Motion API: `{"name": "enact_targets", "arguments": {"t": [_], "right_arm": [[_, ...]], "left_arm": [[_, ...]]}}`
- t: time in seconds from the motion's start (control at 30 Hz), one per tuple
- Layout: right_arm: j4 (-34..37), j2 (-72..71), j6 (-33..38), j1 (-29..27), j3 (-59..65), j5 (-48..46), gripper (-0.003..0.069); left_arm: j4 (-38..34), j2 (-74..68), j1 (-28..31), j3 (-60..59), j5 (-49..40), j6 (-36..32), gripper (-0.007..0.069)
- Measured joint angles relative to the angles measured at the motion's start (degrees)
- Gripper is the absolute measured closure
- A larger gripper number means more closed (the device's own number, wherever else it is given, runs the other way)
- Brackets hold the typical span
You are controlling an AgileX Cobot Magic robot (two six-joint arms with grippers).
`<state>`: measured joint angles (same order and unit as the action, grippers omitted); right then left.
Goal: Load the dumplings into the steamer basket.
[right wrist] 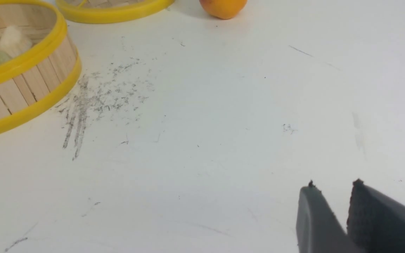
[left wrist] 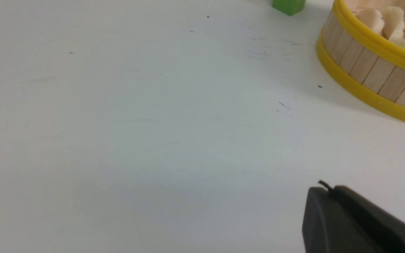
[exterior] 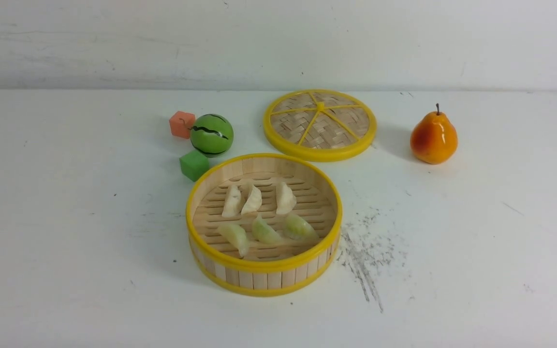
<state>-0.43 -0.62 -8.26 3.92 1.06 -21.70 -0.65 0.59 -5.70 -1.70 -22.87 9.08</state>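
Over the bare white table (right wrist: pixel 223 116) the right gripper (right wrist: pixel 332 186) hangs with nothing between its two dark fingers; only a narrow gap separates the tips, and they touch no object. Grey scratch marks (right wrist: pixel 90 102) lie on the table between this gripper and the steamer basket (right wrist: pixel 30 88), which is well apart from it. Farther away, the right wrist view shows the rim of the lid (right wrist: pixel 114 14) and the lower part of the pear (right wrist: pixel 223 7).

The left gripper (left wrist: pixel 323 189) shows as one dark finger only in the left wrist view, but it is closed. It holds nothing that can be seen and is above empty table, well apart from the basket wall and from the green cube (left wrist: pixel 288 5).

Neither arm appears in the front view. There the steamer basket (exterior: pixel 264 278) stands near the middle of the table, and all six dumplings are inside it on the slatted floor. The three white dumplings (exterior: pixel 252 199) make the far row; two of them on the left touch each other and the third is just beside them on the right. The three green dumplings (exterior: pixel 265 232) make the near row, close together.

Just beside the basket on its far left is the green cube (exterior: pixel 194 165). Beyond it stands the toy watermelon (exterior: pixel 212 135), and an orange cube (exterior: pixel 182 124) is touching or nearly touching the watermelon on the left. The lid (exterior: pixel 319 124) lies flat behind the basket, slightly to the right. The pear (exterior: pixel 433 137) stands upright far to the right, well apart from the lid.
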Motion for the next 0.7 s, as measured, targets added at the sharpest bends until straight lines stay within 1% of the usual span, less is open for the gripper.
{"name": "enact_targets", "arguments": {"t": [0.7], "right_arm": [[0.0,0.0,0.0,0.0,0.0,0.0,0.0473]], "left_arm": [[-0.1,0.0,0.0,0.0,0.0,0.0,0.0638]]}}
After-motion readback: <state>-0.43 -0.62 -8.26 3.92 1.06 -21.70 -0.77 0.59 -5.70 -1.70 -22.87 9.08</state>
